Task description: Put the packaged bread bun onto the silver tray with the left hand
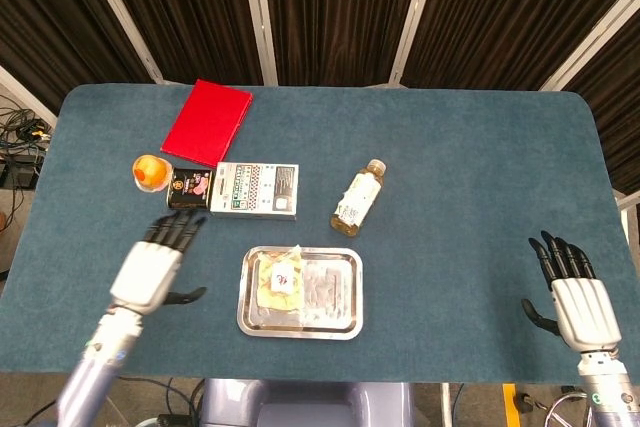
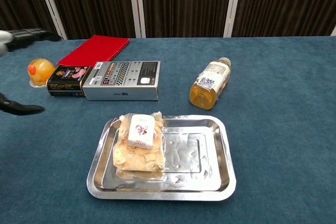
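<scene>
The packaged bread bun [image 1: 279,278] [image 2: 138,144] lies flat in the left half of the silver tray [image 1: 335,309] [image 2: 207,182], its white label facing up. My left hand [image 1: 152,269] hovers open to the left of the tray, fingers spread and apart from the bun; the chest view shows only its fingertips [image 2: 21,109] at the left edge. My right hand [image 1: 573,297] is open near the table's front right corner, holding nothing.
Behind the tray lie a grey box [image 1: 256,189] [image 2: 123,80], a black packet [image 1: 190,188] [image 2: 67,80], an orange jelly cup [image 1: 148,171] [image 2: 40,71] and a red folder [image 1: 207,121] [image 2: 95,49]. A tea bottle [image 1: 358,197] [image 2: 210,83] lies on its side behind the tray's right end.
</scene>
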